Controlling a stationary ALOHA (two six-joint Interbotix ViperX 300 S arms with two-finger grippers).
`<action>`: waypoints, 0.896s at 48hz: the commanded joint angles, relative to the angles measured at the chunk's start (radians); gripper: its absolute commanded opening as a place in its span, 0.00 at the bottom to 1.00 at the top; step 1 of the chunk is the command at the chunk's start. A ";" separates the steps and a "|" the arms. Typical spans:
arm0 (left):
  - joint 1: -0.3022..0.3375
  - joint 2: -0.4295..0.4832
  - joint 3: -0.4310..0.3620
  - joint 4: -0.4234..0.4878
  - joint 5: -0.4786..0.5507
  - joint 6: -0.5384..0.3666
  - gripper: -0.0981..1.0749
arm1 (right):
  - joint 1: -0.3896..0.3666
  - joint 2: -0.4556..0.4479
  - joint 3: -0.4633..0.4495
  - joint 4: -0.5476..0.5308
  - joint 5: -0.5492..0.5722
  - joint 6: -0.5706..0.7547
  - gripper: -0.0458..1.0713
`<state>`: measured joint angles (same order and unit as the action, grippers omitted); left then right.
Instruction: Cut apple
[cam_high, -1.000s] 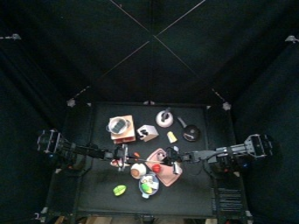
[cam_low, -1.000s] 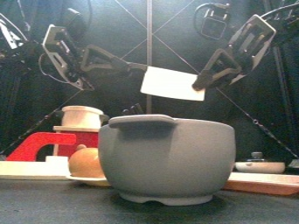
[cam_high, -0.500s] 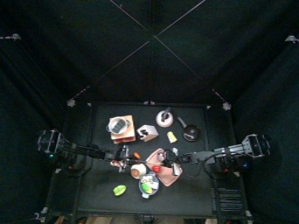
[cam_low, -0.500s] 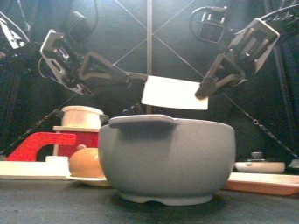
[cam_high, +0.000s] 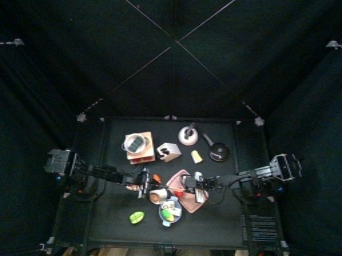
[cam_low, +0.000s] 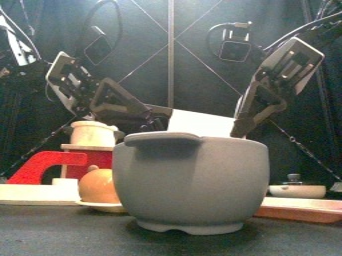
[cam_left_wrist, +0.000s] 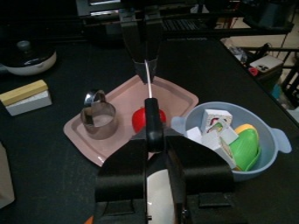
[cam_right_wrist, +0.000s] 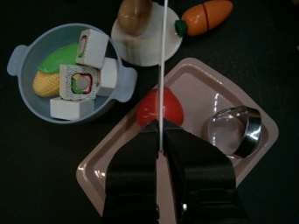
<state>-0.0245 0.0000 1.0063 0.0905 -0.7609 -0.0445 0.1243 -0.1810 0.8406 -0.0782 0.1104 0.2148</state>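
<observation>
Apple (cam_right_wrist: 158, 107) under knife (cam_right_wrist: 160, 74), metal cup (cam_right_wrist: 237, 129) beside, bowl (cam_right_wrist: 35, 58) near

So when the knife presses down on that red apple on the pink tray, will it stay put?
Probably not by itself. The apple looks round and glossy, so it may roll or skid on the smooth tray. The knife sits over its middle, which should help.

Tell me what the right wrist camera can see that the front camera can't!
Of the two, only the right wrist view shows the red apple on the pink tray, with the knife held over it by the right gripper, plus the metal ring. Only the front view shows the red stand and both arms hanging behind. Both show the grey bowl, and the knife too.
</observation>
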 joint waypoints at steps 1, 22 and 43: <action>0.002 -0.003 -0.009 -0.002 0.018 -0.002 0.45 | 0.015 -0.011 -0.009 0.003 0.005 -0.003 0.34; -0.021 -0.002 -0.014 -0.005 0.089 -0.003 0.45 | 0.026 0.015 -0.012 0.003 0.008 -0.002 0.34; -0.012 0.000 -0.021 -0.005 0.095 -0.002 0.45 | 0.026 0.020 -0.017 0.006 0.011 -0.003 0.34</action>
<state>-0.0476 0.0031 0.9971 0.0890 -0.6627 -0.0476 0.1365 -0.1503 0.8314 -0.0706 0.1135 0.2148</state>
